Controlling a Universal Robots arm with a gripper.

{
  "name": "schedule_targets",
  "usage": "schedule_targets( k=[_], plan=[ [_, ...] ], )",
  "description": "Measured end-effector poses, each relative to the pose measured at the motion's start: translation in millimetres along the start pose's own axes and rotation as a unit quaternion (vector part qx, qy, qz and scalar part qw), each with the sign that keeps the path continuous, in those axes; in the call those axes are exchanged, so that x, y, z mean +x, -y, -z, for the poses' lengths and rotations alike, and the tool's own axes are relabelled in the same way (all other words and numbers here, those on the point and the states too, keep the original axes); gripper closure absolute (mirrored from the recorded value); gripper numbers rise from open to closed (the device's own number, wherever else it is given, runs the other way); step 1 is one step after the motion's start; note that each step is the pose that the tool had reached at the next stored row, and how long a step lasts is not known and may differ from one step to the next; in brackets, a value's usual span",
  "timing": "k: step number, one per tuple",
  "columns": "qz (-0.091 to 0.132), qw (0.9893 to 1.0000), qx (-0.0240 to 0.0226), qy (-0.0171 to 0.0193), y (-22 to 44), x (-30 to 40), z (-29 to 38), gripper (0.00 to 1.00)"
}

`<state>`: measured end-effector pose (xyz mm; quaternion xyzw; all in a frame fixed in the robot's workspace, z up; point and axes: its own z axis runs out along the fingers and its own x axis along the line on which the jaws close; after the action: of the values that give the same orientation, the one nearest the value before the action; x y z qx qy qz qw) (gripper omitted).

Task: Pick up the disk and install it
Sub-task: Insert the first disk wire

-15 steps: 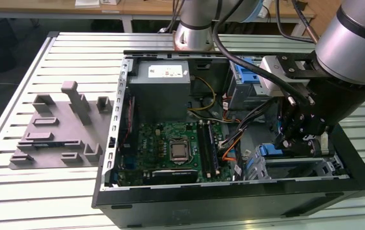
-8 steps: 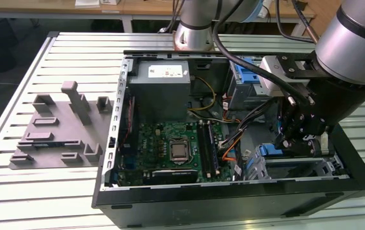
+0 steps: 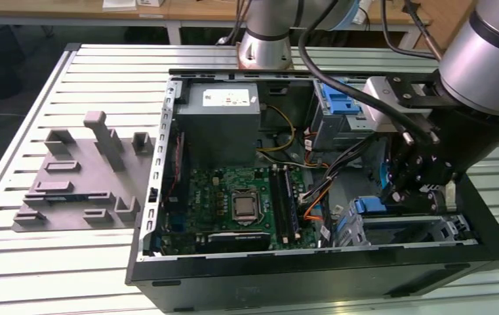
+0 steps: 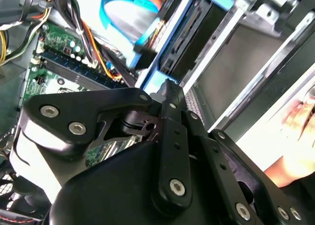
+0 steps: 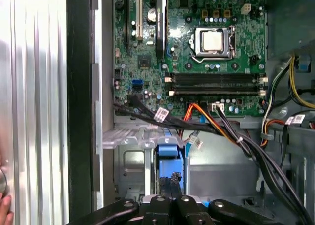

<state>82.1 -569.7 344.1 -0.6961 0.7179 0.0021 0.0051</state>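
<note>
- The table (image 3: 21, 262) is slatted metal. A grey fixture (image 3: 79, 177) lies on it towards the exterior view's left.
- The case (image 3: 319, 275) lies open on its side, with the board (image 3: 240, 197) facing up.
- The arm (image 3: 494, 65) reaches down into the corner of the case at the exterior view's right.
- The cage (image 5: 133, 166) sits in that corner, below a run of loose cables (image 5: 246, 141).
- The disk (image 5: 170, 156) stands edge-on in the mouth of the cage, its blue bracket towards the camera. I judge it part-way seated, not yet home.
- To do this well, I would keep the disk square to the cage rails and press straight along them. The nearby cables should stay out of the slot, and a tilted bracket would likely jam.
- A person's hand (image 4: 300, 131) rests just outside the case wall, so it pays to go slowly.
- The pincer (image 5: 171, 183) has its jaws drawn almost together, with the tips against the blue bracket. Whether they pinch it or merely push on it, I cannot tell.
</note>
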Motion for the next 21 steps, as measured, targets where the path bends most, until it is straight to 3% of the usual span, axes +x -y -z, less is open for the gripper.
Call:
schedule_targets(
  k=[7,21],
  plan=[
    [0.000,1.0000,0.0000,0.0000,18.8,-0.6,-0.1,0.89],
    [0.000,1.0000,0.0000,0.0000,19.5,-0.6,-0.1,0.89]
  ],
)
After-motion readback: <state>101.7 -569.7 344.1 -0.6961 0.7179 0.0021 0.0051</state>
